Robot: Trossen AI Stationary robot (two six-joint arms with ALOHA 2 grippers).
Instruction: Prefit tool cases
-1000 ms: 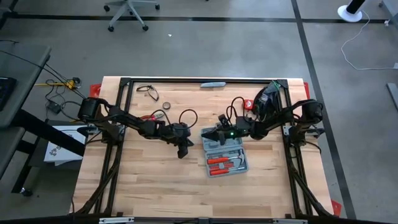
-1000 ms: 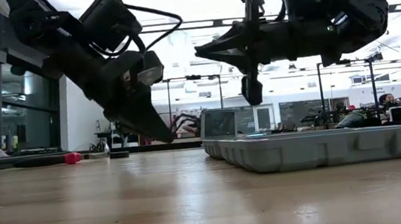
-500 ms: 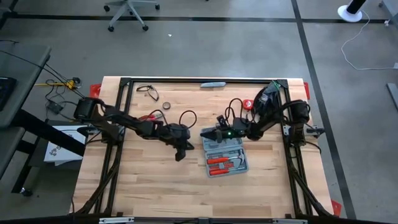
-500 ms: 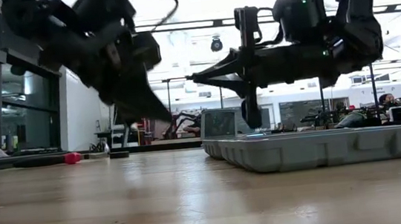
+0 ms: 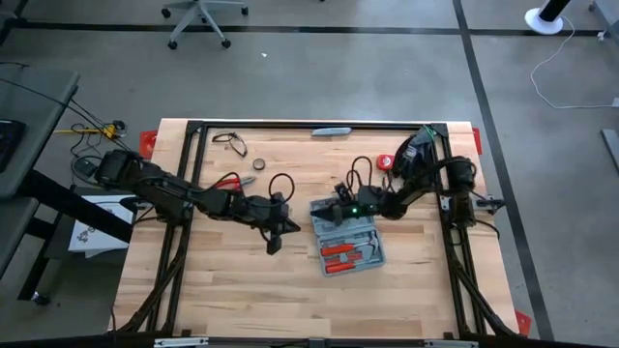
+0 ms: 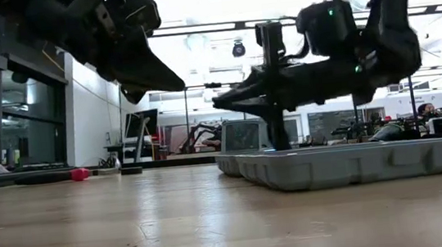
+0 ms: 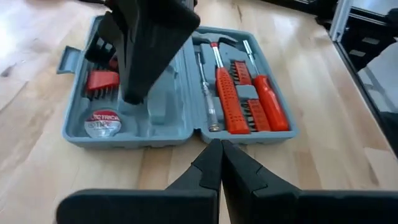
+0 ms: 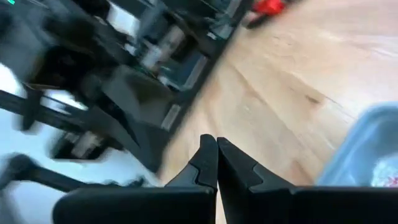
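Observation:
The blue-grey tool case (image 5: 348, 237) lies open and flat on the wooden table, both halves up. Red-handled tools (image 7: 239, 96) fill its near half. A tape roll (image 7: 102, 122) sits in its far half. My right gripper (image 5: 316, 206) is shut and nearly level, pointing toward the table's left, low over the far half (image 7: 134, 93). My left gripper (image 5: 273, 244) is shut and raised off the table, to the left of the case (image 6: 176, 83). It points at the case (image 7: 217, 148). My right gripper hangs low over the case's far half (image 7: 155, 109), with a dark lower part reaching down behind the rim (image 6: 278, 138) in the low view. Whether it touches the case, I cannot tell.
Behind the case lie red-handled pliers (image 5: 232, 181), a round disc (image 5: 259, 164), black glasses (image 5: 227, 140), a slim grey-blue bar (image 5: 332, 130) and a red object (image 5: 385, 162). Bare wood (image 5: 242, 300) stretches along the near side. A black frame (image 5: 193, 130) rims the table.
My left gripper has risen, rolling a little, and has stayed shut. My right gripper has sunk toward the case's far half, also shut.

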